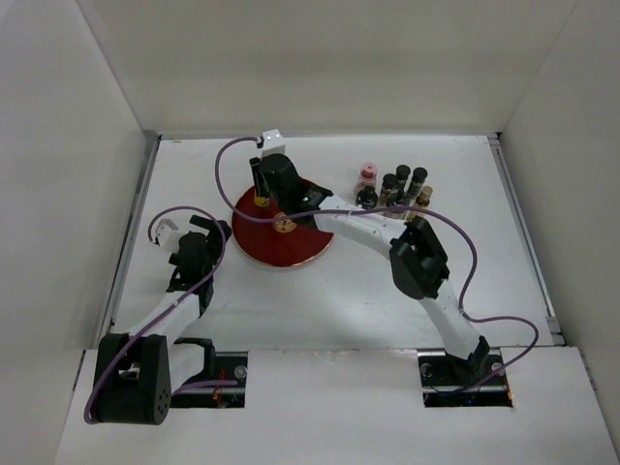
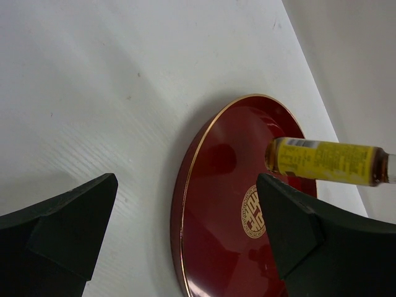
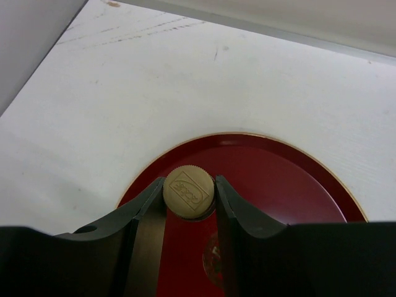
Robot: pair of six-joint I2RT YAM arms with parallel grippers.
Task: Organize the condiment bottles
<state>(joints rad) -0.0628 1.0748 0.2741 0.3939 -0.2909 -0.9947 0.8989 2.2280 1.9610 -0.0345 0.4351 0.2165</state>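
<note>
My right gripper [image 1: 262, 194] [image 3: 189, 184] is shut on the cream cap [image 3: 189, 192] of a yellow-labelled bottle [image 2: 325, 162] [image 1: 261, 201]. It holds the bottle upright over the far left part of the round red tray [image 1: 291, 247] [image 3: 278, 179] [image 2: 216, 204]. I cannot tell whether the bottle's base touches the tray. Several other condiment bottles [image 1: 397, 186], mostly black-capped and one pink-capped [image 1: 367, 174], stand in a cluster to the right of the tray. My left gripper [image 1: 201, 229] [image 2: 185, 185] is open and empty, just left of the tray's rim.
White walls enclose the table on the left, back and right. The right arm stretches across the tray's right side, with its purple cable [image 1: 465, 271] looping over the table. The tray bears a gold emblem [image 2: 252, 213] at its centre.
</note>
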